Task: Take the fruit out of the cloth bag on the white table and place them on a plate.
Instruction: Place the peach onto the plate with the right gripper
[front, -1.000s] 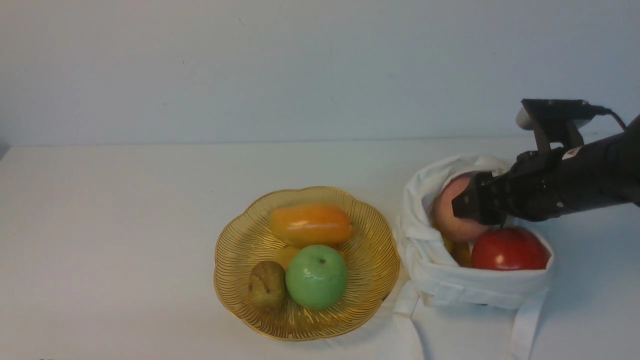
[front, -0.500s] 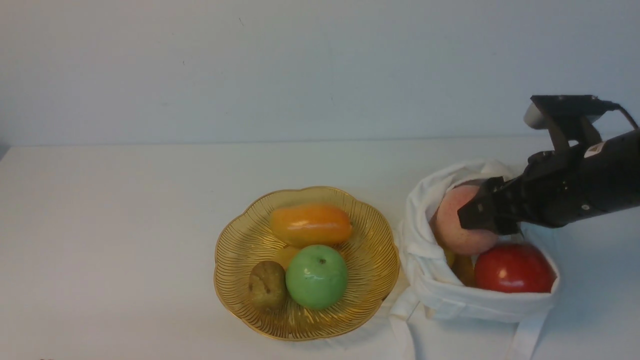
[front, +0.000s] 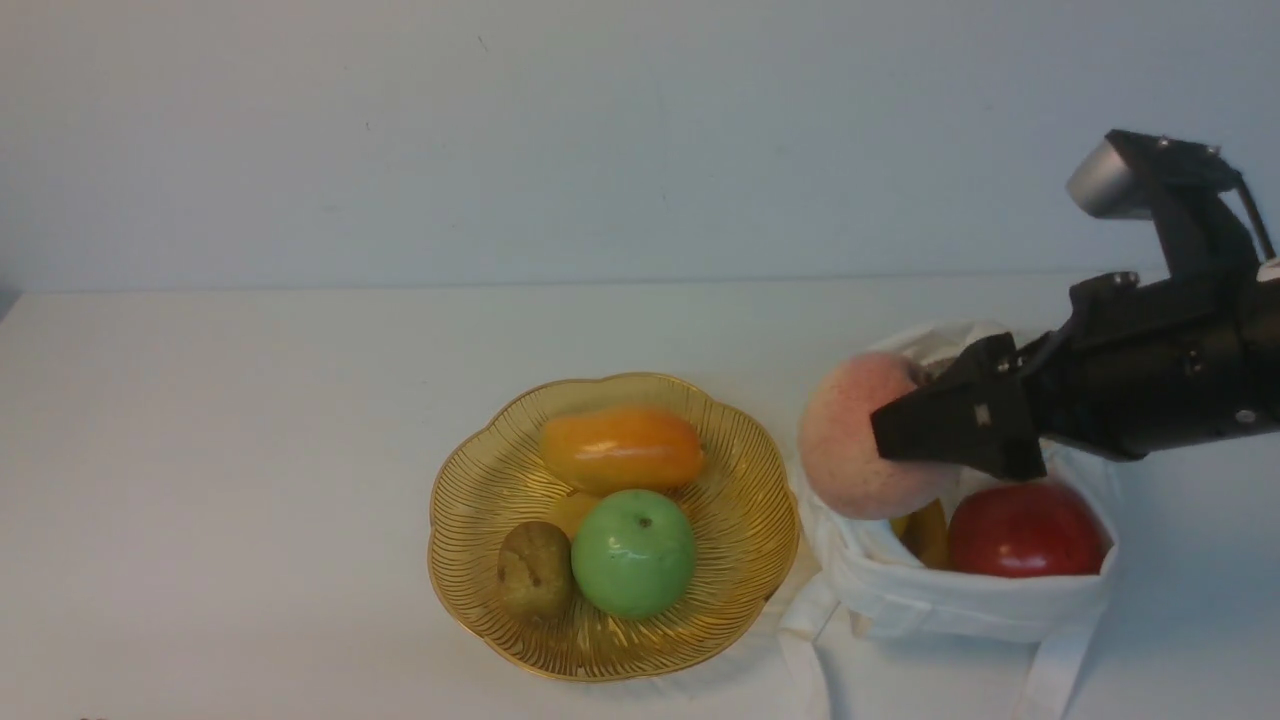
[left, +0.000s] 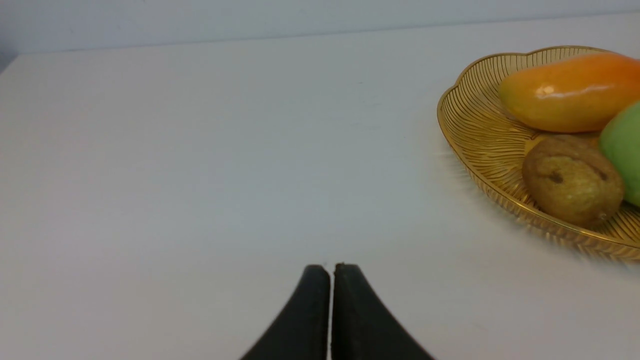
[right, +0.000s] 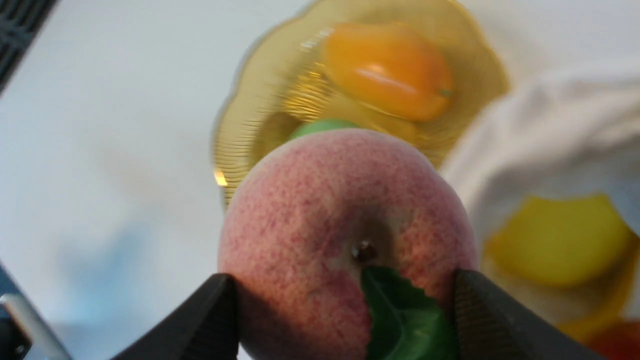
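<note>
My right gripper (front: 915, 440) is shut on the pale pink speckled peach (front: 850, 440) and holds it above the left rim of the white cloth bag (front: 950, 600). In the right wrist view the peach (right: 345, 220) with its green leaf sits between both fingers. The red apple (front: 1025, 530) and yellow-orange pieces (front: 925, 530) lie inside the bag. The golden plate (front: 470, 500) stands left of the bag on the white table (front: 250, 450). My left gripper (left: 330, 272) is shut and empty, low over the table, left of the plate (left: 465, 120); it does not show in the front view.
The plate holds an orange mango (front: 622, 448), a green apple (front: 632, 552) and a brown kiwi-like fruit (front: 535, 568). The bag's straps (front: 1045, 670) trail toward the table's front edge. A pale wall stands behind the table.
My right gripper has lifted the peach up out of the bag and carried it left toward the plate. The bag has slumped slightly; the apple stays inside.
</note>
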